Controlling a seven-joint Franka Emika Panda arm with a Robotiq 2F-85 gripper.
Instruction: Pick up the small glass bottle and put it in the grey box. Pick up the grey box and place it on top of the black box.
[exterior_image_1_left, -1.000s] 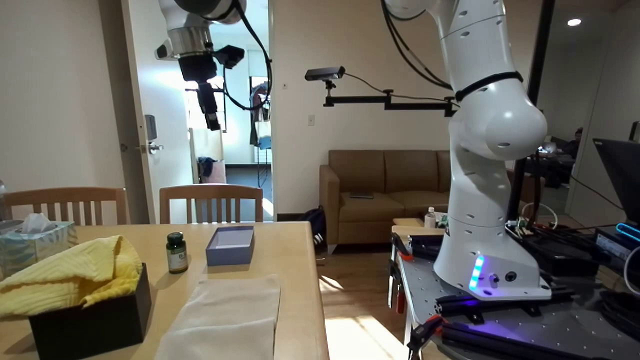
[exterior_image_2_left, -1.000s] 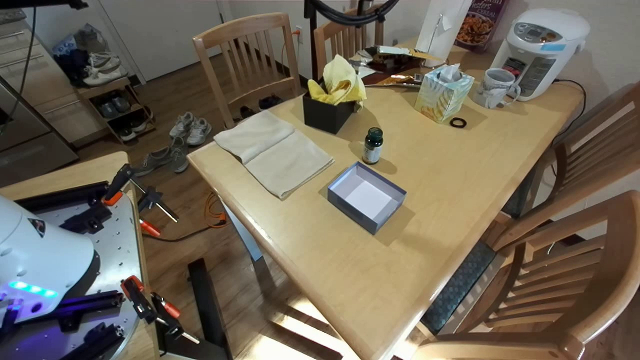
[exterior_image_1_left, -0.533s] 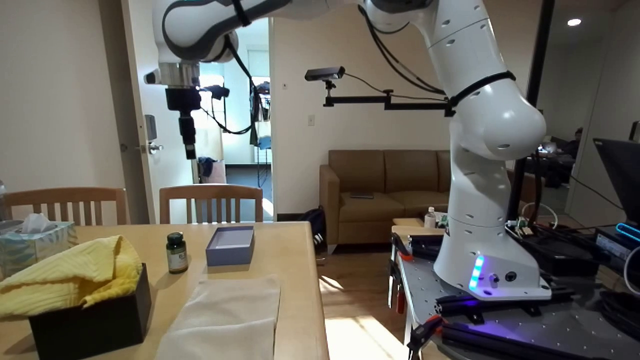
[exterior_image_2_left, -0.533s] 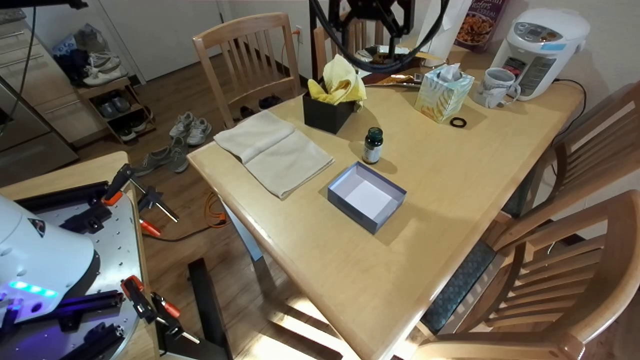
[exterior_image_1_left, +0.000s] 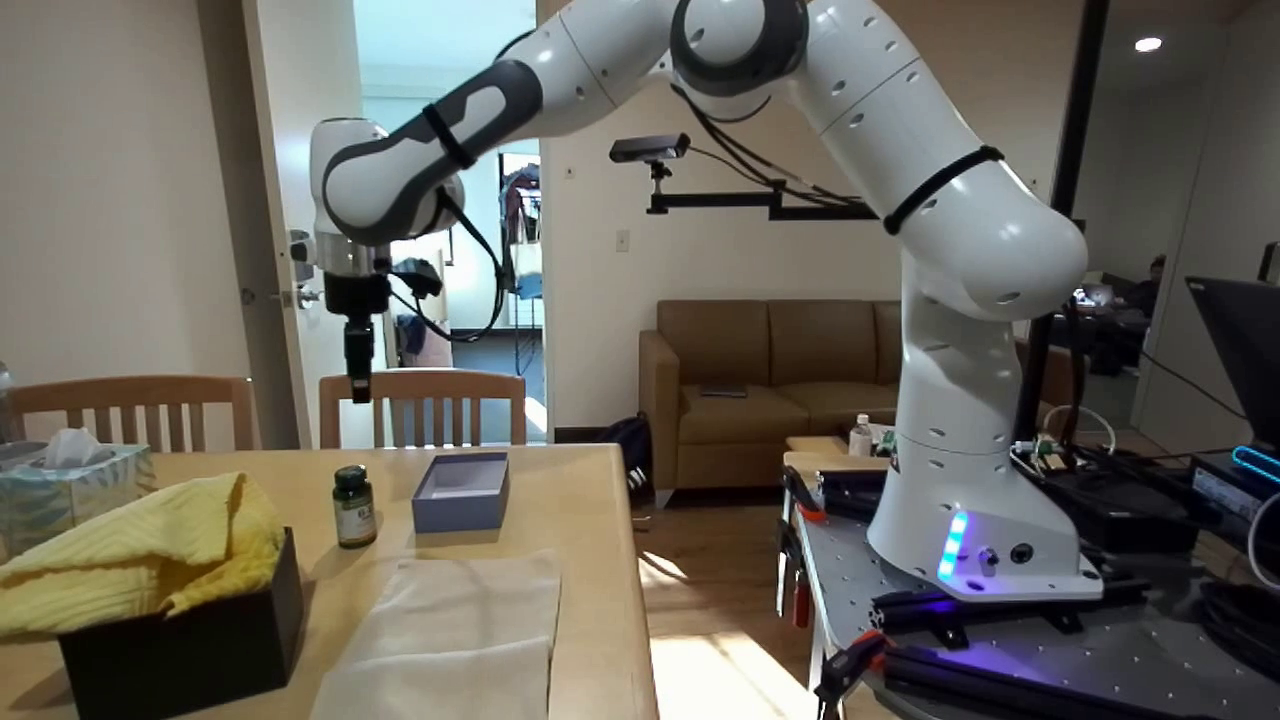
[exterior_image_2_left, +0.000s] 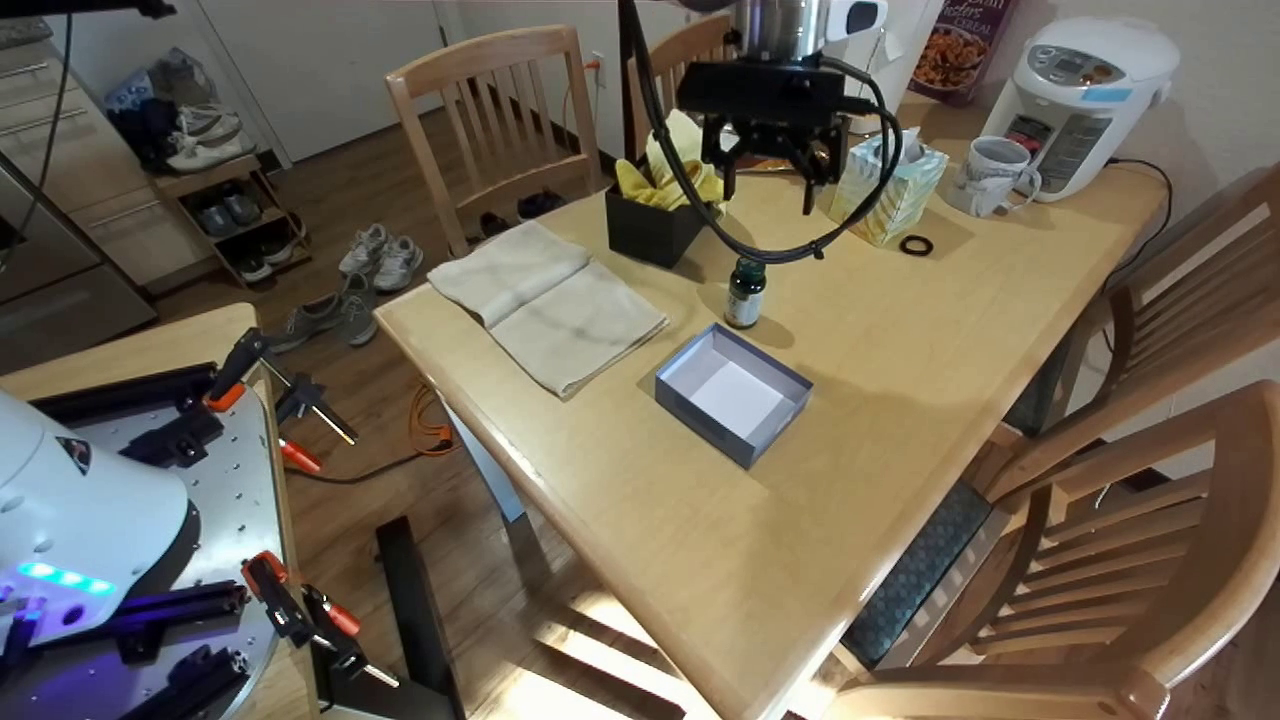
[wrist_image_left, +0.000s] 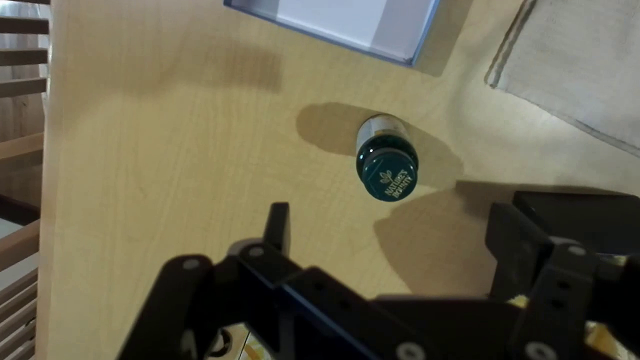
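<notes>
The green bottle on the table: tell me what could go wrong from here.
The bottle stands upright, and the jaws are open but not around it; coming down off-centre might knock it over.
The grey box has low walls, so the bottle might roll or shift inside when both are lifted.
The yellow cloth bulges above the rim of the black box, so the grey box could tilt or slide off there.

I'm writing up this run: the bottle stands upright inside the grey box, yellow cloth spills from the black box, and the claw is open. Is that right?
Not quite: the bottle is upright on the table beside the grey box, not inside it, as both exterior views show. The rest, yellow cloth and open claw, is right.
</notes>
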